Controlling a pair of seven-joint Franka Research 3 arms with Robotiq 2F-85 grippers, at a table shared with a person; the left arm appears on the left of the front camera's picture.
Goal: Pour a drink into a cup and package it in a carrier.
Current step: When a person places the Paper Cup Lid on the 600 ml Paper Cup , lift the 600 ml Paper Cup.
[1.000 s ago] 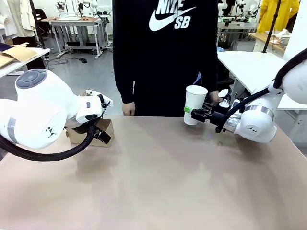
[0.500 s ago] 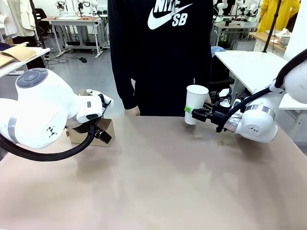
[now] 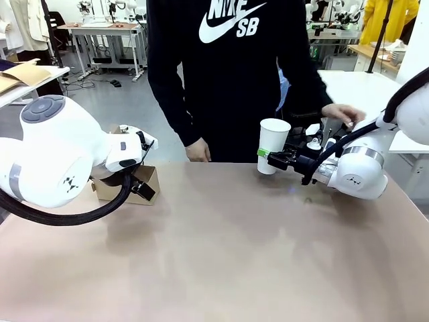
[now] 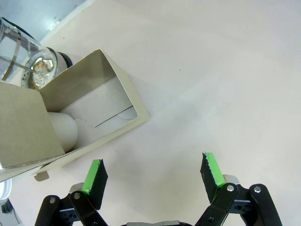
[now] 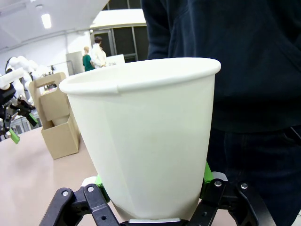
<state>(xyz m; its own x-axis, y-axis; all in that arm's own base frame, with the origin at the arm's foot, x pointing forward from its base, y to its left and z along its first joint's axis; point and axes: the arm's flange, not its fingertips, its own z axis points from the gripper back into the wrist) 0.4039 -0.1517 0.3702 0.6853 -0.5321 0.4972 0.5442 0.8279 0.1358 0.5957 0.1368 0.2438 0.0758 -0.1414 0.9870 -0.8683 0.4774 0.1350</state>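
A white paper cup (image 3: 273, 139) hangs upright above the table's far right, and my right gripper (image 3: 268, 159) is shut on its lower half. In the right wrist view the cup (image 5: 150, 136) sits between the green pads (image 5: 99, 181). The brown cardboard carrier (image 3: 127, 184) stands at the far left edge. My left gripper (image 3: 143, 190) hovers just beside it, open and holding nothing. The left wrist view shows the carrier (image 4: 89, 106) ahead of the open gripper (image 4: 153, 170), with a clear glass jug (image 4: 26, 54) behind it. I cannot make out the drink inside the jug.
A person in a dark top stands at the far edge. One hand (image 3: 198, 153) hangs near the table edge and the other hand (image 3: 343, 113) reaches over the white side table (image 3: 355, 87) on the right. A pale rounded thing (image 4: 63, 132) sits in a carrier pocket.
Both arms and the cup stay still. The person has shifted: one hand swung out over the side table at the right, and the other moved slightly right along the far edge.
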